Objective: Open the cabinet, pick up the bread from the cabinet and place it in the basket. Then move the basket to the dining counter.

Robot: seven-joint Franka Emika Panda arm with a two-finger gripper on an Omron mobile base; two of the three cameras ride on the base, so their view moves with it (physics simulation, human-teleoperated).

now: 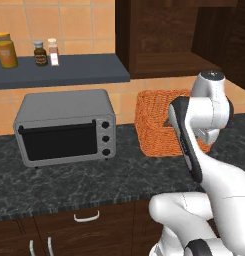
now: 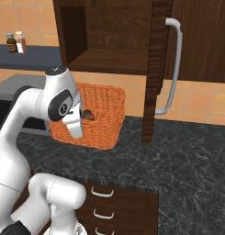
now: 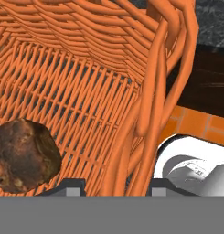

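Note:
The orange woven basket (image 1: 154, 125) (image 2: 102, 117) rests on the black marbled counter below the open dark wooden cabinet (image 2: 114, 41). Inside it lies the bread (image 3: 23, 153) (image 2: 87, 114), a dark-brown lump on the basket floor. My gripper (image 3: 117, 188) reaches down at the basket's near side, and the basket's woven wall (image 3: 145, 114) runs between the two fingertips, so the jaws stand open around it. The bread sits left of the left fingertip (image 3: 70, 186), outside the grip. The dining counter is out of view.
The cabinet door (image 2: 153, 69) hangs open edge-on just right of the basket, its silver bar handle (image 2: 176, 64) facing right. A grey toaster oven (image 1: 64, 127) stands left of the basket. A shelf (image 1: 69, 70) with several jars runs above it. The counter (image 2: 187, 156) stretches away to the right.

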